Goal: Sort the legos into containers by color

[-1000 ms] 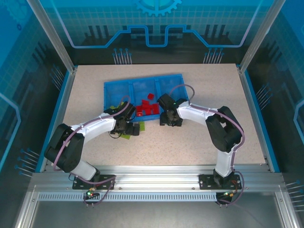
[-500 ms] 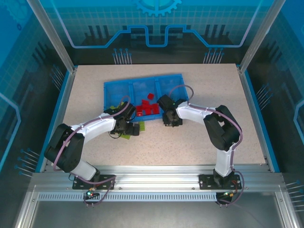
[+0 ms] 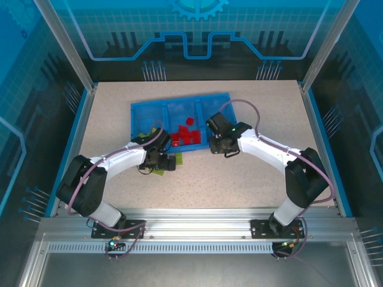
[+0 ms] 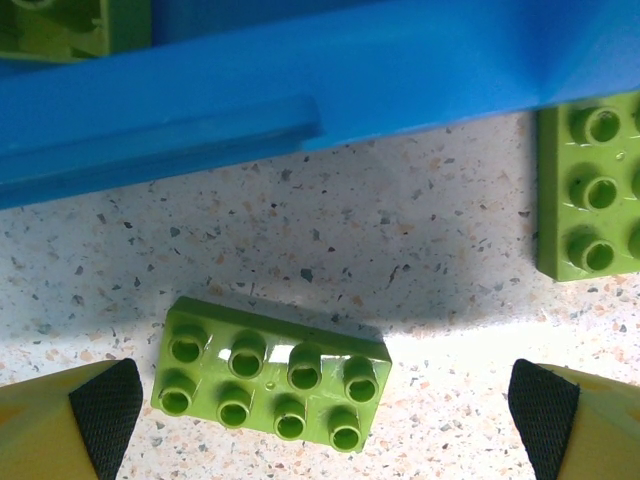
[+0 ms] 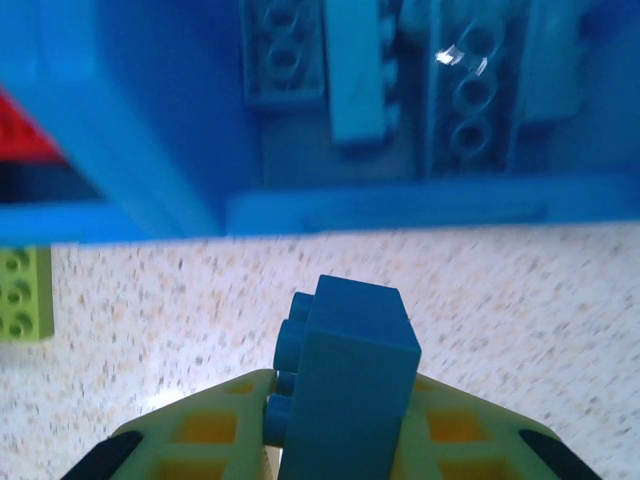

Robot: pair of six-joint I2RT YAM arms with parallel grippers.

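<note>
A lime green two-by-four lego (image 4: 270,375) lies on the table between the open fingers of my left gripper (image 4: 320,410), just in front of the blue tray's front wall (image 4: 300,90). My right gripper (image 5: 345,430) is shut on a blue lego (image 5: 350,370), held above the table just short of the tray's right compartment (image 5: 400,205), where several light blue legos (image 5: 360,70) lie. Red legos (image 3: 185,135) fill the middle compartment. In the top view the left gripper (image 3: 163,161) and right gripper (image 3: 218,142) both sit at the tray's (image 3: 143,110) near edge.
Another green lego (image 4: 590,195) lies on the table right of the left gripper, and one (image 4: 60,25) sits inside the left compartment. A green lego (image 5: 25,295) shows on the table left of the right gripper. Speckled table (image 3: 239,179) stretches in front of the tray.
My right arm has swung its elbow out to the right and carried the blue lego up toward the tray's right compartment. The left arm has stayed put.
</note>
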